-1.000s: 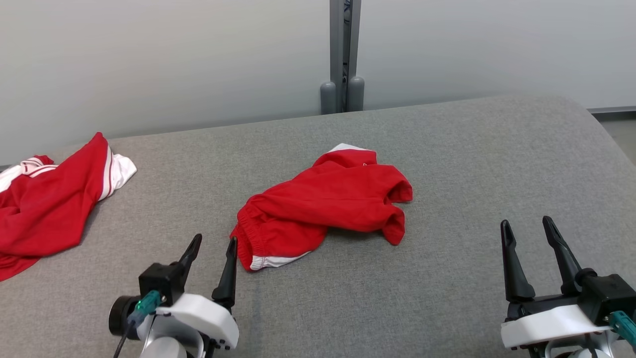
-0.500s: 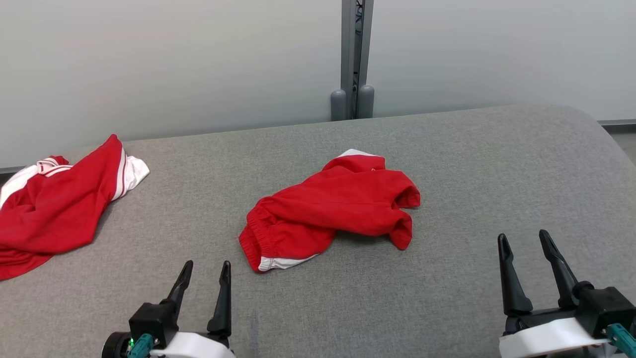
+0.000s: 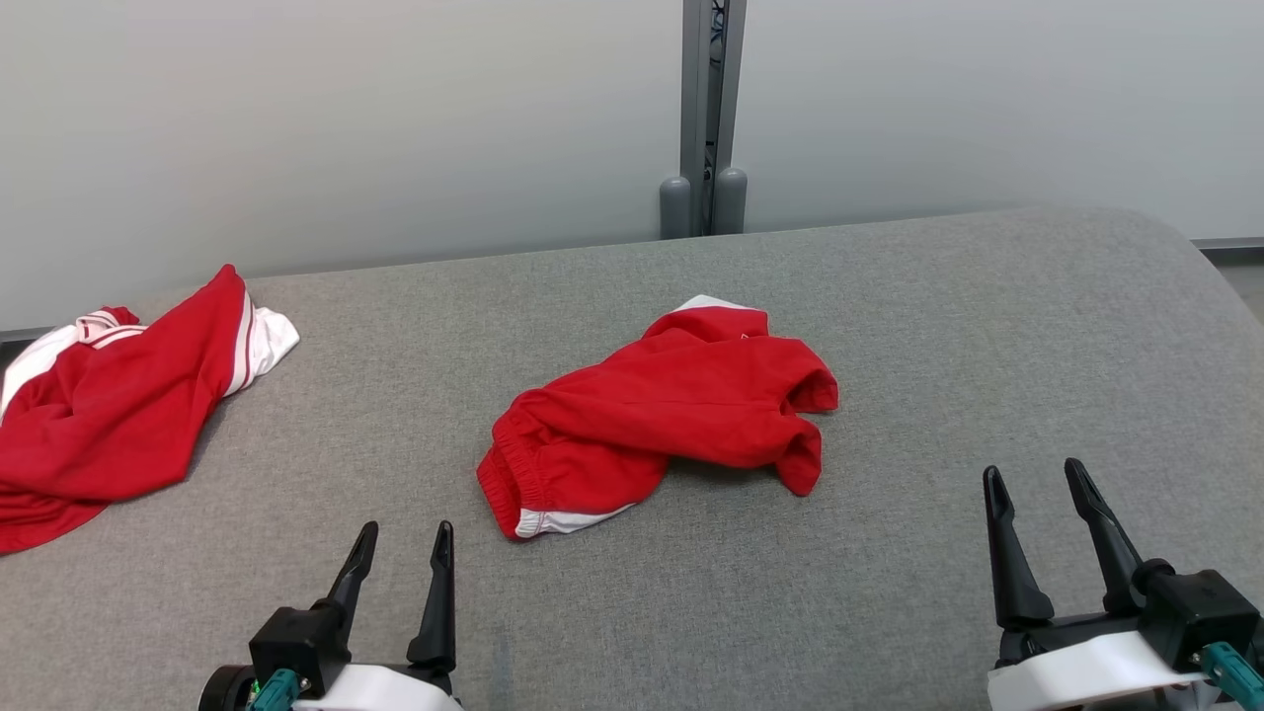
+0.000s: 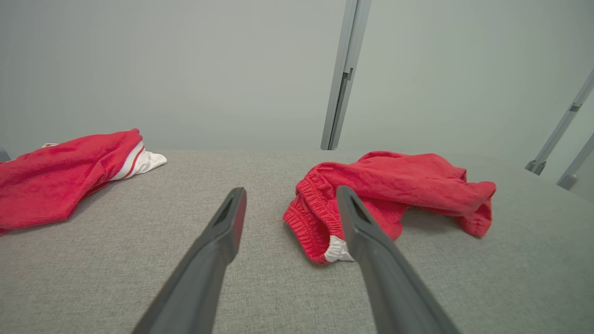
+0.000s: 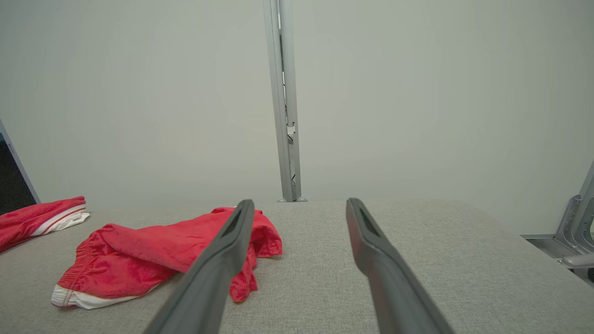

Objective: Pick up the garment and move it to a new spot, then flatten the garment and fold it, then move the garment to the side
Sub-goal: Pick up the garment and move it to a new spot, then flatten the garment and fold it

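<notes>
Ok, head view: grey fabric-covered surface (image 3: pixel 918 326) runs to a pale wall (image 3: pixel 296 118) with a grey post (image 3: pixel 713 99) at its far edge. The surface's right edge rounds off, with a strip of floor (image 3: pixel 1239 267) past it. Red shorts (image 3: pixel 662 415) lie crumpled mid-surface. Their long axis is diagonal: the elastic waistband with white trim is at the near-left end, the leg openings at the far-right. A second red-and-white garment (image 3: pixel 99 415) sits at the far left, well apart from the shorts. Left gripper (image 3: pixel 407 528) is at the bottom, near the waistband end but not touching it. Right gripper (image 3: pixel 1031 469) is at the bottom right, well apart from the shorts. Both have fingers spread wide with nothing between them. There is bare surface right of the shorts, between the two garments and along the near side.

Left wrist view: the left gripper (image 4: pixel 291 190) is spread wide and holds nothing. The shorts (image 4: pixel 399 181) are ahead and slightly right, waistband end nearest, partly behind the right-hand finger. The second garment (image 4: pixel 60 171) is far left, with bare grey between.

Right wrist view: the right gripper (image 5: pixel 300 202) is wide open and holds nothing. The shorts (image 5: pixel 153 250) are off to the left, with the leg end behind the left-hand finger. The surface ahead and to the right is bare up to the wall and post (image 5: pixel 283 102).
</notes>
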Available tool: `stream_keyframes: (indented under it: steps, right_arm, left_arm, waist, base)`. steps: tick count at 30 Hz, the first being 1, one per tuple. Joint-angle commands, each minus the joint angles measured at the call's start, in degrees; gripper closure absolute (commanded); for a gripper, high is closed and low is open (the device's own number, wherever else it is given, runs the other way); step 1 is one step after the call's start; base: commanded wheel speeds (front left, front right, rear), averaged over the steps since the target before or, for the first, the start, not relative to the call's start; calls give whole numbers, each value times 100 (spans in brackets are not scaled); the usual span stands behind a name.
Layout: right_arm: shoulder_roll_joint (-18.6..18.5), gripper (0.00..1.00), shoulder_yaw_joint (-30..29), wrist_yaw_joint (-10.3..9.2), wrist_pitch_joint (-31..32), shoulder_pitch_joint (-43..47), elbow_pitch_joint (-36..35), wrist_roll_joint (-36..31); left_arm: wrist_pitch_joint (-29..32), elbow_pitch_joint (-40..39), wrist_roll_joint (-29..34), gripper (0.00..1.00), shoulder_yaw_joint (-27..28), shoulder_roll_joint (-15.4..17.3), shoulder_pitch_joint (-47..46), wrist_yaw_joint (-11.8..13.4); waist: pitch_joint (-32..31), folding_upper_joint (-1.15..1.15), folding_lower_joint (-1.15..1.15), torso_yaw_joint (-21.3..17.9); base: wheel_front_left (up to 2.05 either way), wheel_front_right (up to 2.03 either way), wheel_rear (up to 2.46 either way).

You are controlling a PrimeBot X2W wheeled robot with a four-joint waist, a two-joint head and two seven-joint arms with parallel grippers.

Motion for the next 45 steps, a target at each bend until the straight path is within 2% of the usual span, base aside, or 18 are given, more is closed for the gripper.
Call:
stream_keyframes:
  steps: [1, 11, 22, 31, 43, 45]
  right_arm:
    - [-36, 0, -19, 3, -30, -27, 5, 28]
    - [-36, 0, -34, 3, -30, -10, -9, 42]
    - [-36, 0, -1, 3, -30, -88, 4, 47]
    - [-37, 0, 61, 3, -30, -288, -12, 68]
    - [-35, 0, 58, 3, -30, -474, -35, 107]
    - [-35, 0, 36, 3, -30, -468, -41, 115]
  left_arm:
    - [-11, -9, -52, 0, 1, 15, 6, 8]
    - [-11, 62, -79, 0, -23, 15, -59, 3]
    - [-11, 437, 3, 0, -232, 16, -312, -128]
    - [-10, 1581, 147, 0, -589, 16, -1057, -354]
    - [15, 3224, 139, 1, -661, 106, -2197, -497]
    - [2, 3300, 117, 58, -691, 94, -2298, -533]
  waist:
    - [-1, 0, 0, -1]
    - [32, 0, 0, -9]
    - [171, 0, 0, -131]
    - [545, 0, 0, -387]
    - [955, 0, 0, -722]
    - [968, 0, 0, -727]
  base:
    - [0, 0, 0]
    - [0, 0, 0]
    - [0, 0, 0]
    - [0, 0, 0]
    - [0, 0, 0]
    - [0, 0, 0]
